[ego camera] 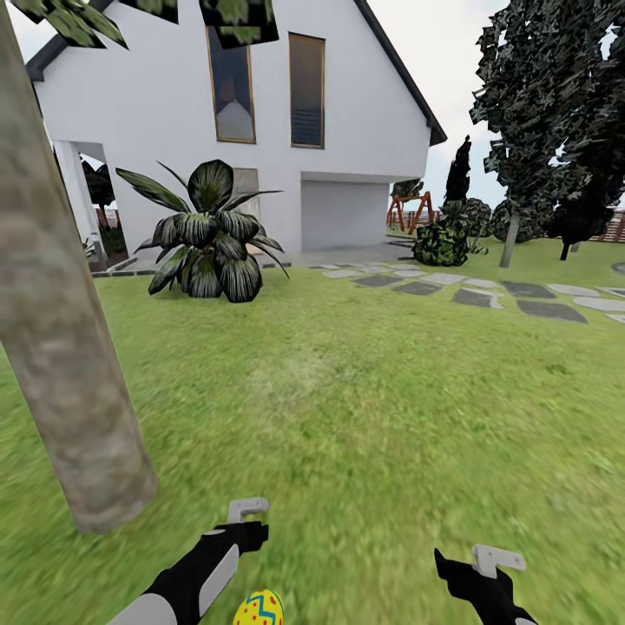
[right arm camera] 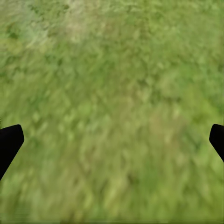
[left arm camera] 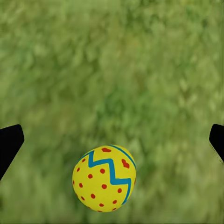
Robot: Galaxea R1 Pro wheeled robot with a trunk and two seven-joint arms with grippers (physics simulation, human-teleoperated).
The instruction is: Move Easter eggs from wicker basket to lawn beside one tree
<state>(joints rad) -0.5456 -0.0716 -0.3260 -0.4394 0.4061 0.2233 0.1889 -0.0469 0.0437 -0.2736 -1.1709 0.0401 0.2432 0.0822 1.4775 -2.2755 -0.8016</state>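
Note:
One Easter egg (ego camera: 258, 608) (left arm camera: 105, 178), yellow with a blue zigzag band and red dots, lies on the lawn (ego camera: 365, 408) close to the foot of the tree (ego camera: 69, 373), to the right of its thick grey-brown trunk. My left arm (ego camera: 204, 569) hangs just above the egg. In the left wrist view the left gripper (left arm camera: 112, 140) is open, its dark fingertips (left arm camera: 9, 144) far apart and clear of the egg. My right gripper (right arm camera: 112, 140) is open over bare grass, its arm (ego camera: 482, 586) at the lower right. The wicker basket is out of view.
A broad-leaved dark plant (ego camera: 208, 239) stands ahead on the left, in front of the white house (ego camera: 260, 104). A grey stepping-stone path (ego camera: 486, 295) runs across the right, with dark trees (ego camera: 538, 130) and a shrub (ego camera: 443, 239) beyond. Open grass lies ahead.

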